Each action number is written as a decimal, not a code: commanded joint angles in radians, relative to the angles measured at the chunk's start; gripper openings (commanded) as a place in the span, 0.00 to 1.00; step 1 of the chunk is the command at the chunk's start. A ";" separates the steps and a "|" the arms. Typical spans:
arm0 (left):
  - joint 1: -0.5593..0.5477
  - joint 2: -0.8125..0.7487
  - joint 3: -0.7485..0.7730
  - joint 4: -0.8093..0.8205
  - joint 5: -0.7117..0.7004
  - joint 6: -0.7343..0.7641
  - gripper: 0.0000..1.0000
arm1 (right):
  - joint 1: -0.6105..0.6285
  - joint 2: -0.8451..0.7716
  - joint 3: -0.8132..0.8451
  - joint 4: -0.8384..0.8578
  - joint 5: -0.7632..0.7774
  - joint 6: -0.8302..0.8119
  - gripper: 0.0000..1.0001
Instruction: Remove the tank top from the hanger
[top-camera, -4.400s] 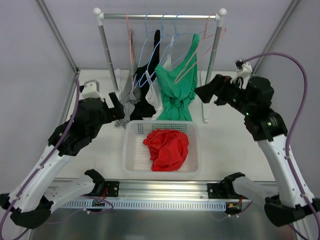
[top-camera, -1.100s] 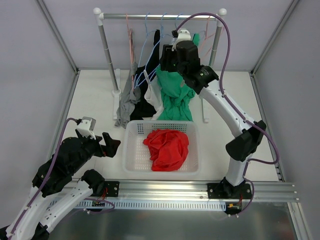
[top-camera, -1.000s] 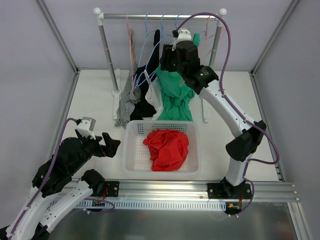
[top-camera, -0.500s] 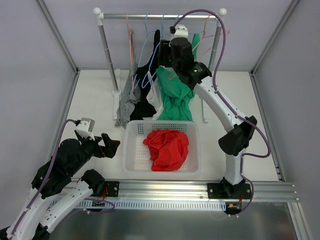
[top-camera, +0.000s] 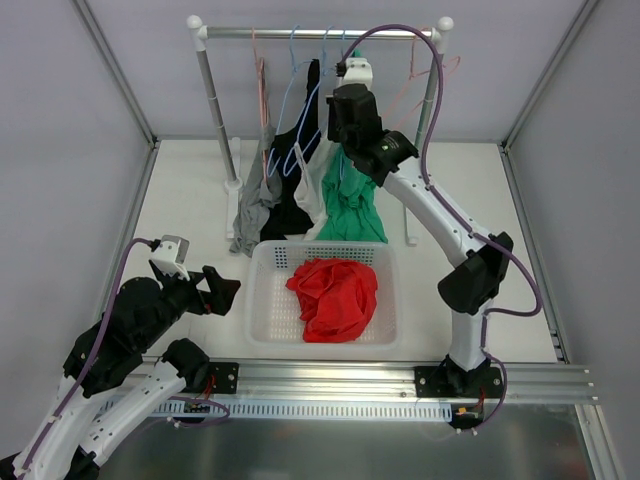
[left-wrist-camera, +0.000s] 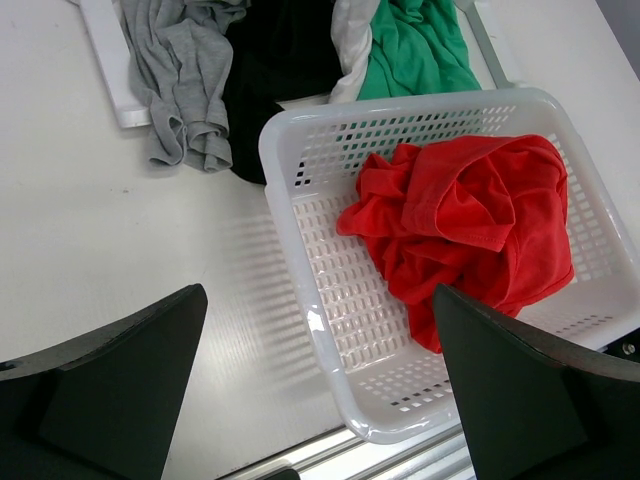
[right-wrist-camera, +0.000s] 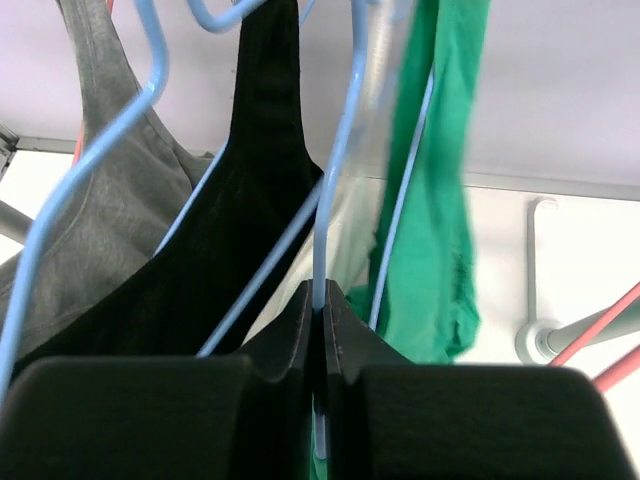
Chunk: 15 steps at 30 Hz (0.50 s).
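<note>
From above, the right tool (top-camera: 340, 108) has shifted left along the rack (top-camera: 320, 33), and the green tank top (top-camera: 352, 205) now hangs narrower above the basket (top-camera: 262, 300). In the left wrist view, the left tool (left-wrist-camera: 320, 400) gapes wide over the counter (left-wrist-camera: 120, 230). In the right wrist view, the right tool, wide open before, now pinches a blue hanger (right-wrist-camera: 319, 270), with the green tank top just beside it.

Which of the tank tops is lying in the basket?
The red one, bunched in the basket; the grey, black, white and green tops hang on the rail.

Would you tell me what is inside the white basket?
A crumpled red garment lies in the basket, whose mesh floor is otherwise bare. Anything under the garment is covered.
</note>
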 joint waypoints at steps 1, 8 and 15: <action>0.006 -0.009 -0.003 0.031 0.022 -0.008 0.98 | 0.013 -0.094 -0.020 0.036 0.043 -0.031 0.00; 0.006 -0.012 -0.004 0.033 0.022 -0.009 0.99 | 0.013 -0.167 -0.075 0.049 0.013 -0.066 0.00; 0.006 -0.016 -0.006 0.033 0.021 -0.009 0.99 | -0.004 -0.272 -0.089 0.053 -0.145 -0.134 0.00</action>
